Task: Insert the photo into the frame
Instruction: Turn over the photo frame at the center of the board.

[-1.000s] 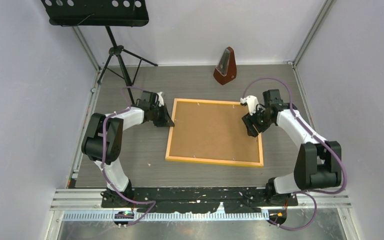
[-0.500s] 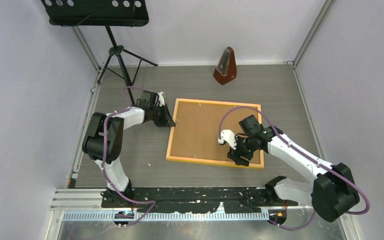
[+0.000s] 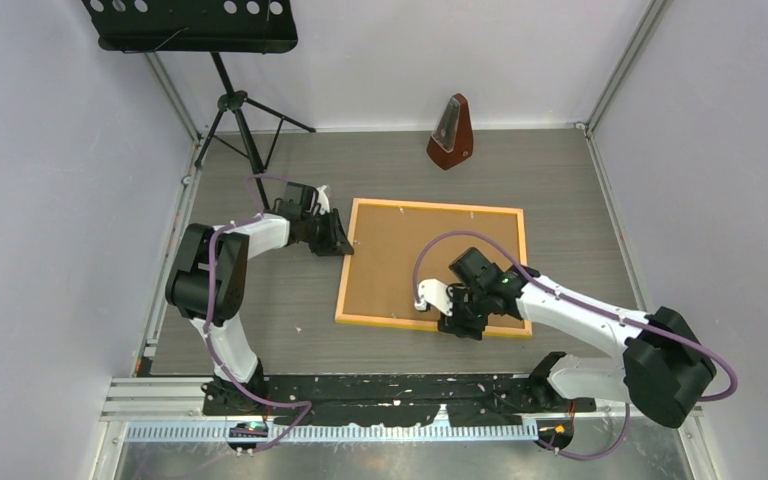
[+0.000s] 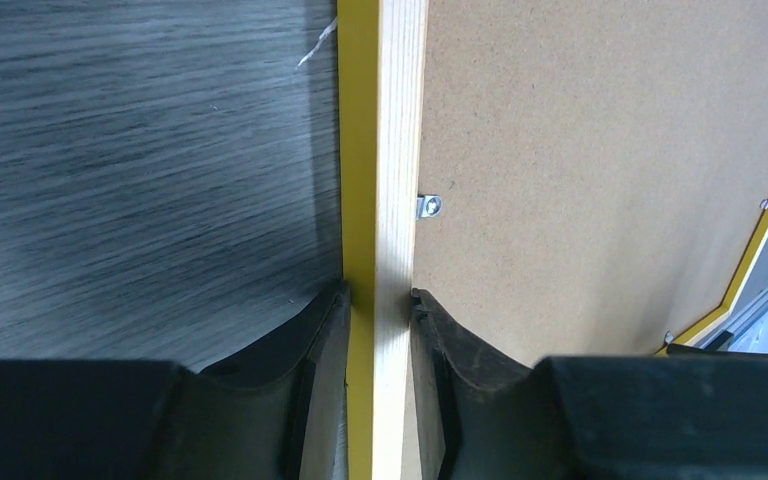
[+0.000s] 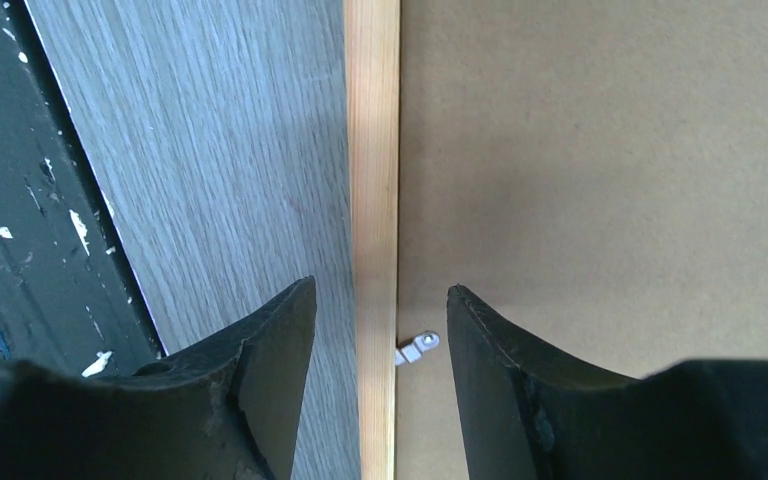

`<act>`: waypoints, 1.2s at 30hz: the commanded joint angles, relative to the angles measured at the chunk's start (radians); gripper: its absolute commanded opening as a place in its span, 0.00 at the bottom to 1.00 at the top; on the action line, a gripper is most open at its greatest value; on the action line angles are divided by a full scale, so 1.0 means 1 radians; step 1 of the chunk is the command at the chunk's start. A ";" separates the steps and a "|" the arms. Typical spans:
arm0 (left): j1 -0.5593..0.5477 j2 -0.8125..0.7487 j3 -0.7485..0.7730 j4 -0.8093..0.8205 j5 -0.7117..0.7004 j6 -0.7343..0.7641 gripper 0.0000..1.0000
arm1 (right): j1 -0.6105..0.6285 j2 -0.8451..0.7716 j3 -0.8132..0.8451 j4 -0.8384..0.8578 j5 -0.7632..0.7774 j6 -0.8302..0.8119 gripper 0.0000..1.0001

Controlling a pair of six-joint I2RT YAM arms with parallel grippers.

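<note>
High rear overview of the table [image 3: 290, 290]; two wrist close-ups down onto the shared frame [image 3: 438, 206]

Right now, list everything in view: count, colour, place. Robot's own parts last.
frame: one, yellow-orange, flat at mid-table, back up
backing board: one, brown, inside the frame
clips: at least three, silver, along the board's edges
photo: none in view
metronome: one, reddish brown, far edge of the table
music stand: one, black, far left corner
table: one, grey wood grain
base plate: one, black, near edge
left arm: one, white and black, reaching to the frame's left strip
right arm: one, white and black, over the frame's near strip
left jaws: closed against both sides of the left strip
right jaws: open, astride the near strip, gaps on both sides
</note>
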 commanded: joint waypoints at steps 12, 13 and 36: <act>0.009 0.016 0.035 -0.142 -0.021 0.045 0.47 | 0.099 0.074 0.033 0.081 0.046 0.014 0.48; 0.010 0.015 0.038 -0.146 -0.020 0.047 0.47 | 0.101 0.074 0.031 0.081 0.046 0.016 0.47; 0.039 -0.003 0.053 -0.168 -0.020 0.070 0.48 | 0.123 0.141 0.007 0.091 0.083 0.025 0.40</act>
